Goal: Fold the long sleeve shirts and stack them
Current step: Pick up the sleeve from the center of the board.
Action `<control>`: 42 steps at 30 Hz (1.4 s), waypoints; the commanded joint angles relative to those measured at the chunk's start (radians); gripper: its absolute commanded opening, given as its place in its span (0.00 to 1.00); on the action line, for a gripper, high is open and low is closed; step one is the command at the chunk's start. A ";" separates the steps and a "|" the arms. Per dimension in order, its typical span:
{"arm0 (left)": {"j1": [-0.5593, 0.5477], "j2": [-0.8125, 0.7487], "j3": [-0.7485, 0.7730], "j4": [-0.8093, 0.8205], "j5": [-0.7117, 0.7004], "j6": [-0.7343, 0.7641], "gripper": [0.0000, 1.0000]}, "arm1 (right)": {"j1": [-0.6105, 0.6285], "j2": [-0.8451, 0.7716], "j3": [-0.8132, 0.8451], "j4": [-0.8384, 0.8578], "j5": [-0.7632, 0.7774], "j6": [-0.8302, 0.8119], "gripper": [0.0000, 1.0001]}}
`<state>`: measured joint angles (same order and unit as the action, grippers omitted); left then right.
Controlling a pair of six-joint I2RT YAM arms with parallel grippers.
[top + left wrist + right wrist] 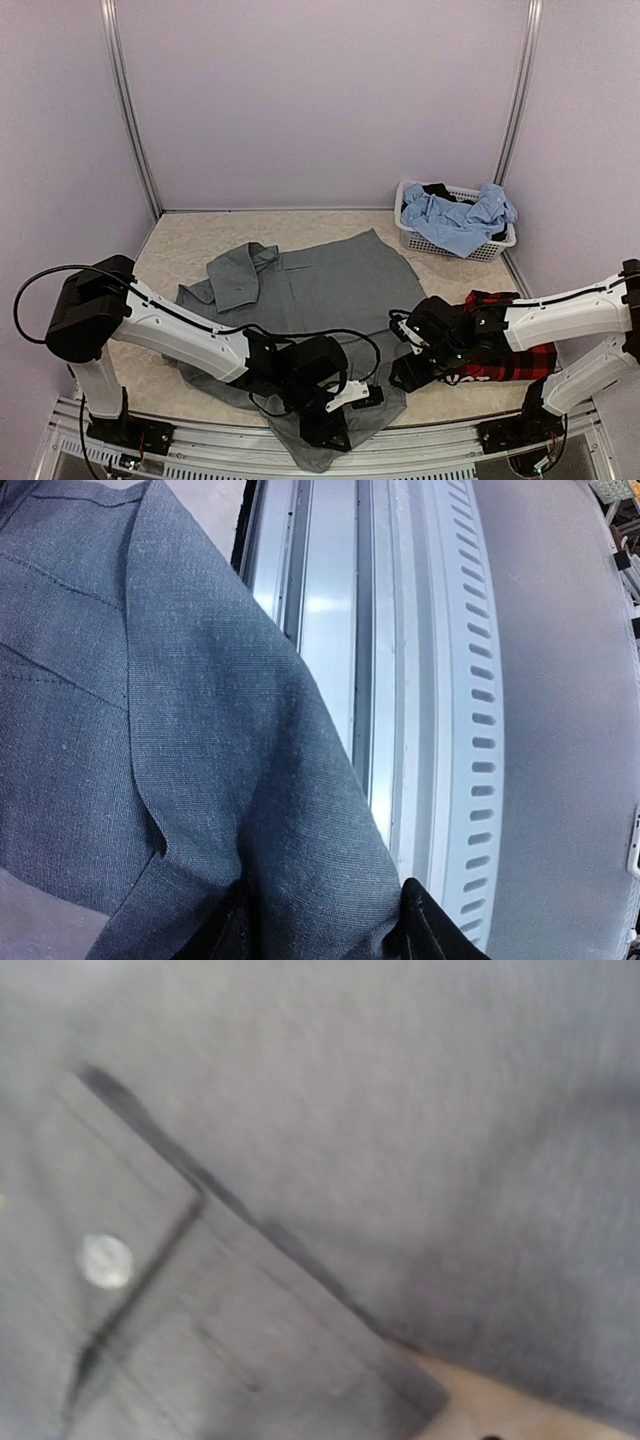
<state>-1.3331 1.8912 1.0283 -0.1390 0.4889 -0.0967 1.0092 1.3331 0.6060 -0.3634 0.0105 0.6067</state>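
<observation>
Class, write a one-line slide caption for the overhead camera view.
Two robot arms lean over a grey shirt spread on the table, red plaid shirt beside it, laundry basket behind.

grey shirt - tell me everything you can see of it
The grey shirt is a plain, woven-looking collared shirt. It lies crumpled and unfolded across the middle of the table, with its collar at the far left. Its near hem hangs over the table's front edge. The right wrist view shows a pale button beside stitched seams. The left claw is part open over a fold at the near edge, and the right claw sits at the shirt's right edge.
</observation>
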 commanded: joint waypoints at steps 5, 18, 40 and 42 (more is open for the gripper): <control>-0.010 -0.010 -0.028 -0.027 -0.038 -0.006 0.46 | -0.008 0.069 -0.041 0.079 -0.044 0.027 0.64; 0.008 -0.037 -0.047 -0.035 -0.083 -0.032 0.46 | 0.123 0.165 0.001 -0.045 0.135 0.078 0.42; 0.144 -0.361 -0.171 0.098 -0.157 -0.069 0.73 | 0.120 -0.272 0.078 0.061 0.221 -0.250 0.00; 0.180 -0.433 -0.195 0.119 -0.140 -0.079 0.76 | 0.105 -0.311 0.098 0.081 0.194 -0.323 0.00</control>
<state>-1.2106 1.5745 0.8730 -0.0959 0.3302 -0.1577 1.1358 1.0897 0.6529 -0.3435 0.2245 0.4587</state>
